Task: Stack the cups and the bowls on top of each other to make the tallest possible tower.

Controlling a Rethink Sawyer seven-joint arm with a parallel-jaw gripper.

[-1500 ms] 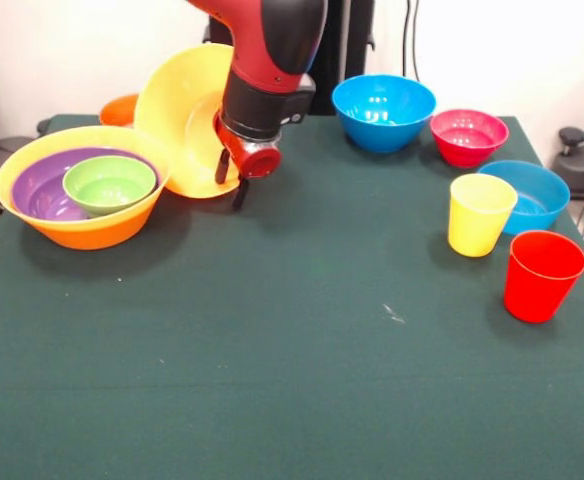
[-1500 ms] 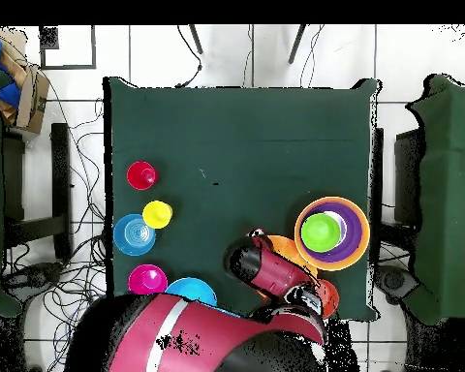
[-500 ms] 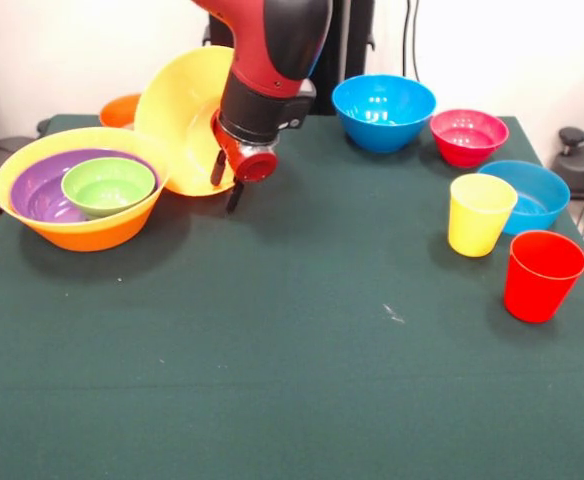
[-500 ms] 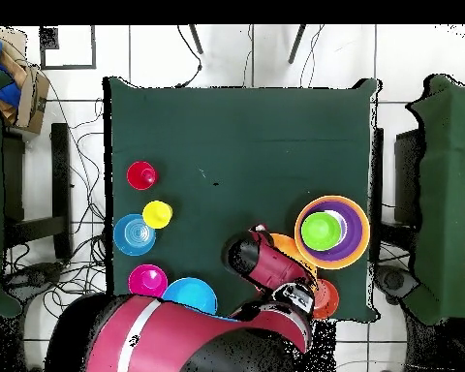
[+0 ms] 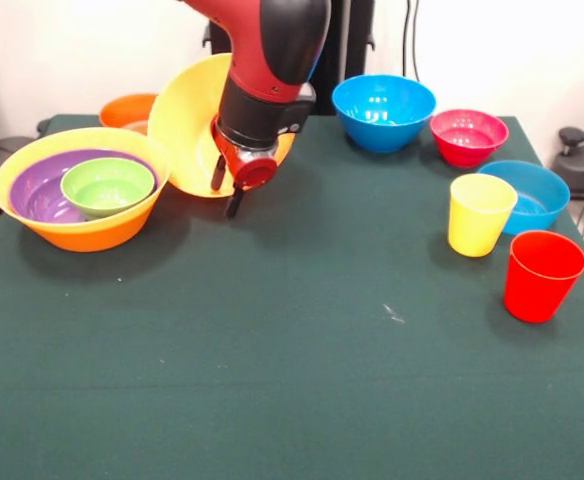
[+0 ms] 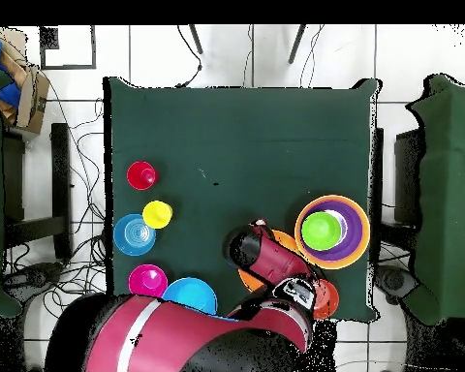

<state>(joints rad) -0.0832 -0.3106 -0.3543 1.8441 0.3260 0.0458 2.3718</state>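
The tower (image 5: pixel 32 215) stands at the table's left: a large yellow-orange bowl holding the wide purple bowl (image 5: pixel 42 190) and the small green bowl (image 5: pixel 107 185). It also shows in the overhead view (image 6: pixel 362 232). My gripper (image 5: pixel 225 190) is open at the rim of the second large yellow bowl (image 5: pixel 194 125), which is tilted on edge, just right of the tower. The small orange bowl (image 5: pixel 129 108) sits behind. At the right are a blue bowl (image 5: pixel 383 112), the pink-red bowl (image 5: pixel 468 136), another blue bowl (image 5: pixel 534 195), the yellow cup (image 5: pixel 480 214) and the red cup (image 5: pixel 542 275).
The dark green table cloth (image 5: pixel 292 380) is bare across the middle and front. In the overhead view, chairs and cables surround the table (image 6: pixel 236 126), and my arm (image 6: pixel 265 257) covers the tilted bowl.
The arm has shifted the tilted yellow bowl a little to the right and down in the front view. More of the small orange bowl shows behind it.
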